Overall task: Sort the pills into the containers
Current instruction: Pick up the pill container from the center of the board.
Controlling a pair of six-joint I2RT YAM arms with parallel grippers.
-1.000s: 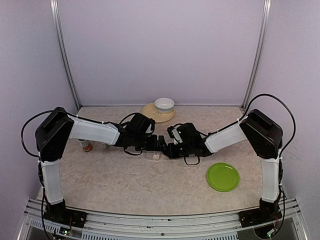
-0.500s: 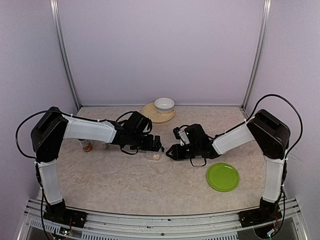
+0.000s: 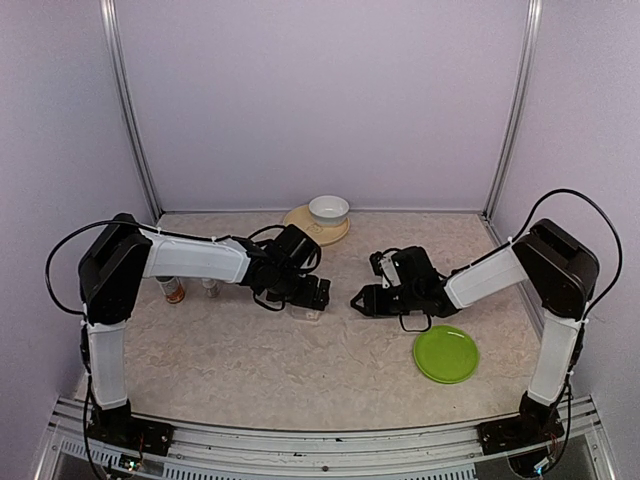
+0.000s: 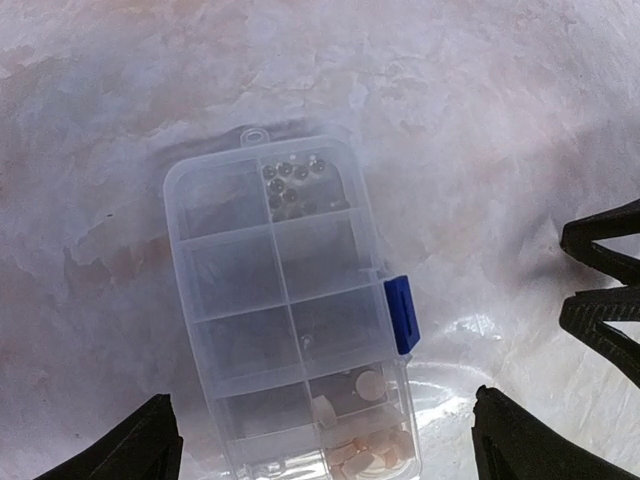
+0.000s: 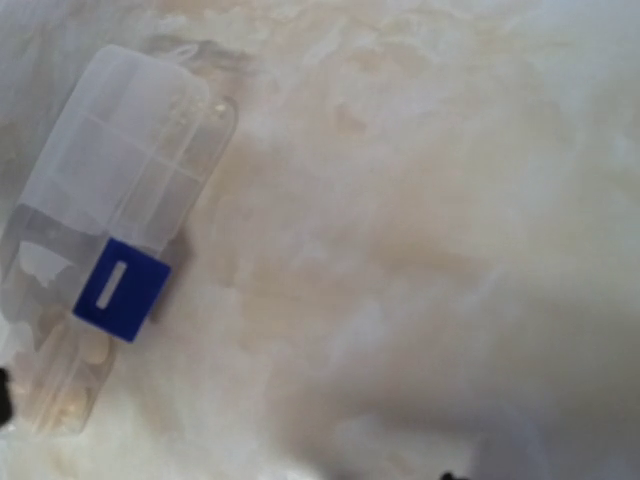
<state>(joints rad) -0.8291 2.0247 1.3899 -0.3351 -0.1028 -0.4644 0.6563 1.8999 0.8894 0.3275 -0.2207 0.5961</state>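
A clear pill box (image 5: pixel 112 190) lies slanted on the marbled table (image 5: pixel 450 200), just ahead of the one fingertip (image 5: pixel 3 393) that shows as a dark sliver. Its blue latch (image 5: pixel 122 288) faces the space between the fingers. Blurred pale pills (image 5: pixel 85 352) fill the near end.

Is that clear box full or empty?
Partly full: pill box holds beads at one end, pale pills at the other; middle looks nearly empty.

**Two arms reach inward, hands face to face**

Both arms stretch from their bases toward the centre, elbows raised at the outer sides, forearms slanting inward. The left hand (image 3: pixel 318 292) points down and rightward, its fingers (image 4: pixel 140 448) spread wide. The right hand (image 3: pixel 358 303) faces it, near but not touching, fingertips parted, gripping nothing.
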